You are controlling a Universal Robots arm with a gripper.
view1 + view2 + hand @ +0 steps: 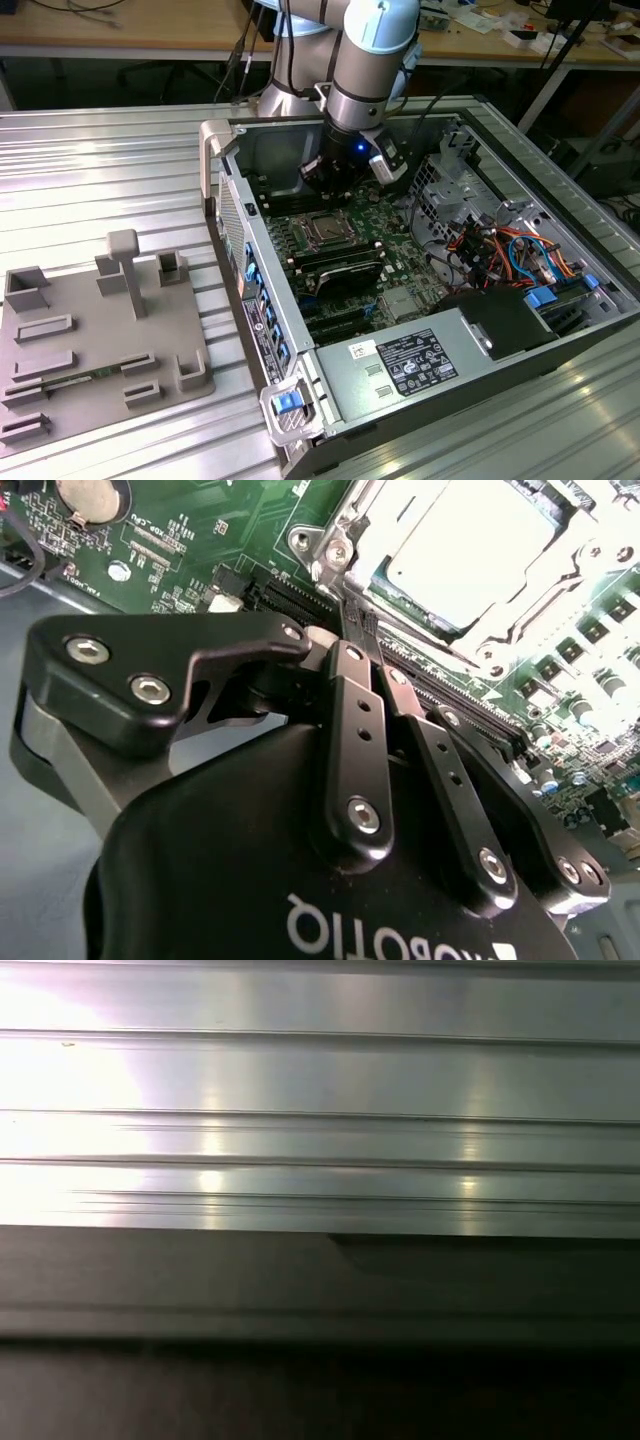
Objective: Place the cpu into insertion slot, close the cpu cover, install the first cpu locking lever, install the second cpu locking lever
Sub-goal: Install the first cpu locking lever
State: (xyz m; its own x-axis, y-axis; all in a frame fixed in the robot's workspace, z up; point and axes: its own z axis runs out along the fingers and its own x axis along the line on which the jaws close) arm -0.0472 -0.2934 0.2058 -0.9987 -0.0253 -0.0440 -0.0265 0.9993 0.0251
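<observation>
Gripper (352, 630) fingers pinched together, holding nothing, tips just beside the insertion slot (470, 570) corner, likely to push a lever. cpu (465, 550) seated in slot; cpu cover (560, 575) down over it.

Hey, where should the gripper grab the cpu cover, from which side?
Probably a side bar of the cover, from above. It lies flat over the cpu, its window open in the middle, so only the frame bars offer a hold. The hinged edge isn't clear.
</observation>
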